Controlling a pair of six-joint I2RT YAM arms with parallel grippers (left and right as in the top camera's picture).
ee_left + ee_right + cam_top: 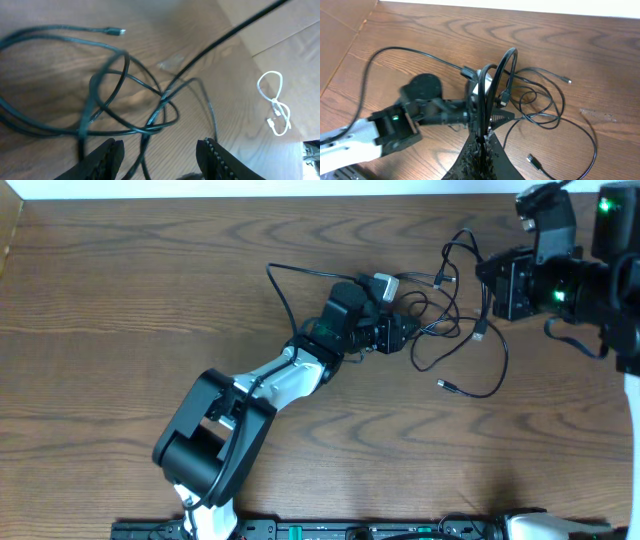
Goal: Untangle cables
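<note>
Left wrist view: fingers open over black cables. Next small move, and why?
Probably close the left gripper on the thin black cable strand lying between its open fingers, pinning it; the right gripper is shut on a raised black cable loop and could then pull away.

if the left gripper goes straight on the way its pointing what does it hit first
Probably the tangle of black cables just ahead of the left gripper, where the loops cross; depth is hard to judge.
</note>
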